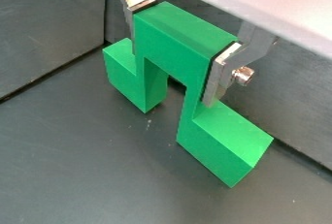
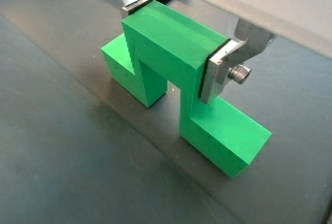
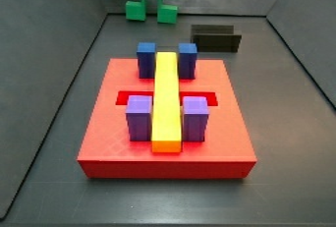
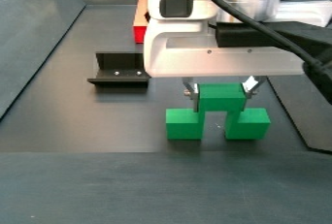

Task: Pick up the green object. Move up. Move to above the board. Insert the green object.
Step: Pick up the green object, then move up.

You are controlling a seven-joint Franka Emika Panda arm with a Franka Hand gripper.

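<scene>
The green object (image 1: 182, 68) is a matte arch-like piece with a raised centre cube and two lower side cubes resting on the dark floor. It also shows in a wrist view (image 2: 176, 68) and in both side views (image 3: 151, 10) (image 4: 218, 112). My gripper (image 1: 180, 36) (image 2: 178, 29) has its silver fingers (image 1: 223, 73) pressed against both sides of the raised centre cube. In a side view the gripper (image 4: 220, 88) stands over the piece. The red board (image 3: 105, 133) with the yellow bar (image 3: 167, 98) and the blue and purple blocks lies apart from it, towards the other end of the floor.
The dark fixture (image 3: 215, 38) (image 4: 116, 71) stands on the floor between the green object and the board. Grey walls (image 3: 59, 64) enclose the floor. A dark wall edge (image 1: 259, 5) runs close behind the gripper.
</scene>
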